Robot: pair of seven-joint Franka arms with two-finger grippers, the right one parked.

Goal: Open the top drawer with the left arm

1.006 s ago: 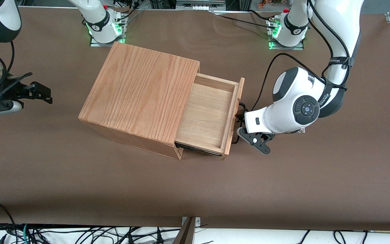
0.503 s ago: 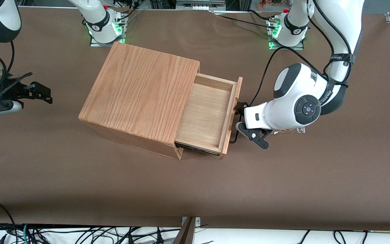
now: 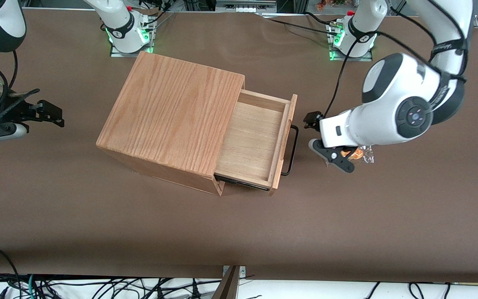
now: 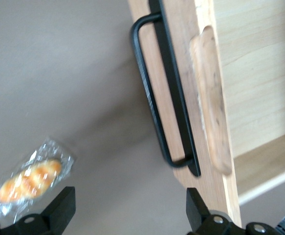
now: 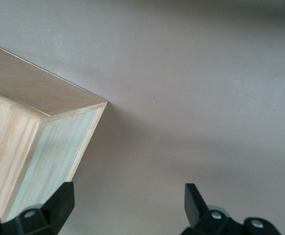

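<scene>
The top drawer [image 3: 259, 139] is pale, smooth bare wood inside, with a warmer oak-grain front panel and a thin black bar handle [image 3: 291, 150] that has a matt metal look. The cabinet [image 3: 172, 116] has the same oak grain with a soft satin finish. The counter [image 3: 239, 232] is covered in matt brown stuff. The left arm [image 3: 392, 112] is glossy white plastic, and its gripper [image 4: 127, 215], in front of the drawer and spread wide, is matt black. Just beside it lies a crinkly clear-wrapped snack [image 4: 27, 178].

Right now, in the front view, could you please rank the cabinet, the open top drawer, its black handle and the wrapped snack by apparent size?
1. cabinet
2. top drawer
3. handle
4. wrapped snack, partly hidden under the gripper, so its rank is unsure.
</scene>
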